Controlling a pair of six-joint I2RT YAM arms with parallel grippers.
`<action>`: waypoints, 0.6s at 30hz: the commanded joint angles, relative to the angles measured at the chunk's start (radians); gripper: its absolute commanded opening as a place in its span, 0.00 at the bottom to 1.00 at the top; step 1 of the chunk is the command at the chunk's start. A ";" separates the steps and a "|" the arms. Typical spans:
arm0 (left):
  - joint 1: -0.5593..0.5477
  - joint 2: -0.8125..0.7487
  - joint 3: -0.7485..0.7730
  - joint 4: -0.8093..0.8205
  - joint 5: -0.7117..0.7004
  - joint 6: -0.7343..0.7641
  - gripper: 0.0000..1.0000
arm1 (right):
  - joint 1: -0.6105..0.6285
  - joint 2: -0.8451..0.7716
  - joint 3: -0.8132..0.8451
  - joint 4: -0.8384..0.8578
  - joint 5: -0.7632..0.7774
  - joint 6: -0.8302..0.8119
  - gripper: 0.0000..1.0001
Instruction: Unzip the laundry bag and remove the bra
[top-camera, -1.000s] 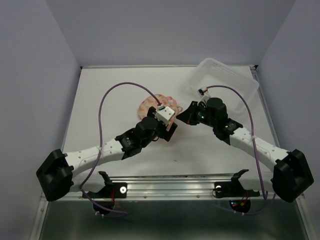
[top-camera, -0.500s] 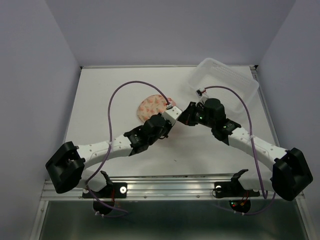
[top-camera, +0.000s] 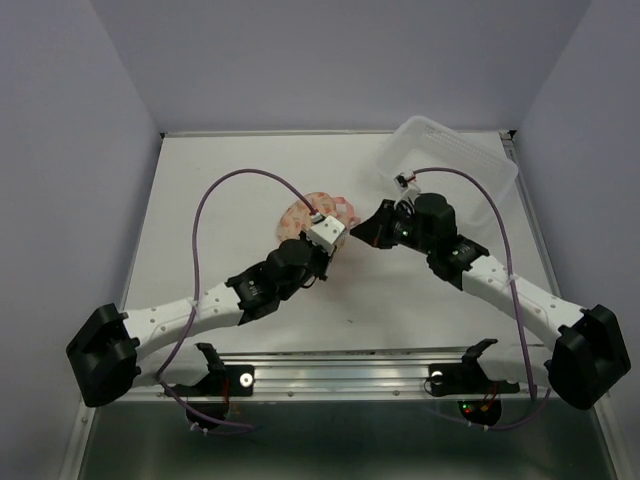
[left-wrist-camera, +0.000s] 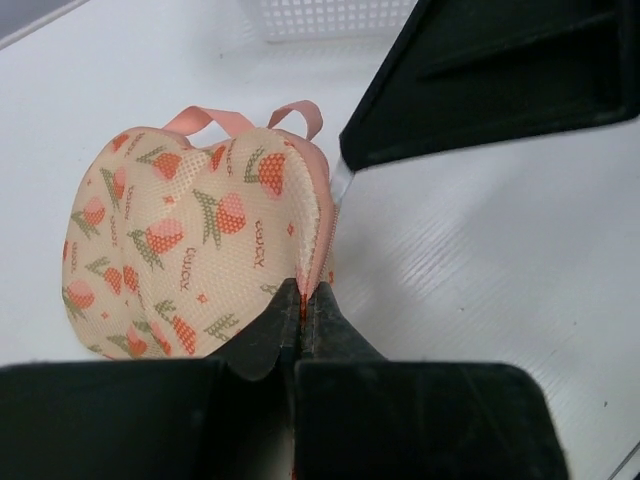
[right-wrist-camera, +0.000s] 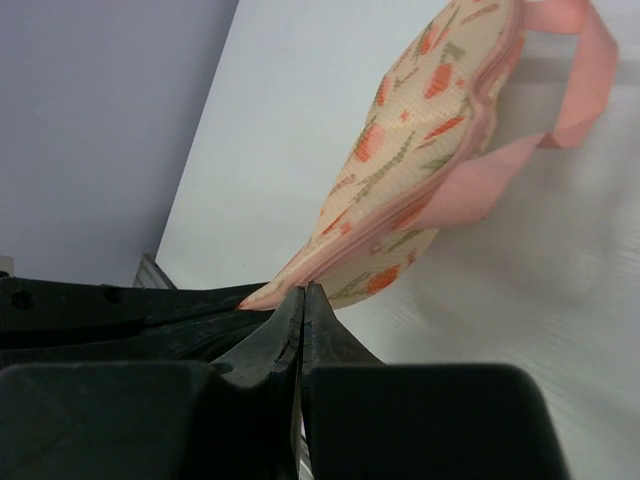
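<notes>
Pink-rimmed laundry bag (left-wrist-camera: 200, 250): left jaws clamp edge, right jaws at zip pull; tub (top-camera: 480, 150) near.

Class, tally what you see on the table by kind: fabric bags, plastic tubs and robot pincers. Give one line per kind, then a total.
laundry bag: 1
plastic tub: 1
pincers: 2 (left pincer shut on the bag's rim, right pincer shut at its zip pull)
Total: 4

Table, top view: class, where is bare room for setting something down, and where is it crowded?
Free: left strip between wall and laundry bag; near middle by the rail. Crowded: centre, left pincer gripping the bag and right pincer at its zip pull; far-right corner, plastic tub.
</notes>
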 joint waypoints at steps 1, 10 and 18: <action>0.005 -0.089 -0.062 -0.059 -0.066 -0.082 0.00 | -0.176 -0.042 0.053 -0.005 0.152 -0.036 0.01; 0.003 -0.170 -0.104 -0.129 -0.127 -0.174 0.00 | -0.315 -0.036 0.061 -0.022 0.095 -0.041 0.01; 0.003 -0.186 -0.107 -0.097 -0.067 -0.131 0.00 | -0.292 0.033 0.064 0.023 -0.231 -0.119 0.03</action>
